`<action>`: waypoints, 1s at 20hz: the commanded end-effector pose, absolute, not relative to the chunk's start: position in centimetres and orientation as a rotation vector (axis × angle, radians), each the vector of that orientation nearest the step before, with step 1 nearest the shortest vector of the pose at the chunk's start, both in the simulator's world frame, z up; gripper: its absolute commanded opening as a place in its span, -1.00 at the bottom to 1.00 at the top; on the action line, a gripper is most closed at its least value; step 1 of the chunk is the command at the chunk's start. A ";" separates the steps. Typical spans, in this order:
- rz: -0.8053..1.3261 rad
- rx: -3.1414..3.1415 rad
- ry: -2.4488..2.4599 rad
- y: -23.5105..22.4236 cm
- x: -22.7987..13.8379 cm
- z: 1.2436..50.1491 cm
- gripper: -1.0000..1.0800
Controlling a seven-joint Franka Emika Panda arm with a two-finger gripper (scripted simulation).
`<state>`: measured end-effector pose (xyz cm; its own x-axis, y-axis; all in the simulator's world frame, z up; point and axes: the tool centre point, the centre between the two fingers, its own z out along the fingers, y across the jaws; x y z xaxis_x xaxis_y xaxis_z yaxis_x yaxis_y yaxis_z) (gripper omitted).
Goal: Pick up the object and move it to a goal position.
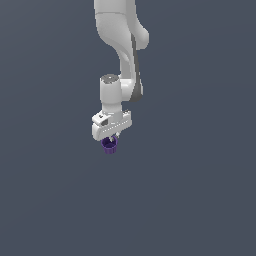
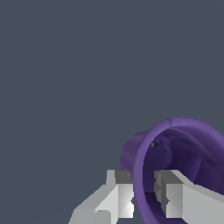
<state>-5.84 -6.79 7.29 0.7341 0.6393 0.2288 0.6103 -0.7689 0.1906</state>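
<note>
Exterior view stands back; wrist view looks close past fingers (image 2: 118,197).

My arm (image 1: 122,35) is glossy white, built of rounded, bulging links, with a dark grey strip running down one side near the wrist. A short cylinder capped in grey tops the blocky white hand (image 1: 111,124). Up close, its jaws are pale grey, angular, stepped blocks.

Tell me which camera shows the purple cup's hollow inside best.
The wrist view: the purple cup fills the corner, its open mouth facing the camera, the pincer straddling its rim. The exterior view shows only a tiny cup under the pincer.
</note>
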 end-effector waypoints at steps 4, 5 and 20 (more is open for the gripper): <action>0.435 2.828 1.024 -5.0 -5.2 9.2 -1.00; 0.435 2.828 1.024 -4.6 -5.0 9.7 -1.00; 0.435 2.828 1.022 6.3 -1.2 21.3 -1.00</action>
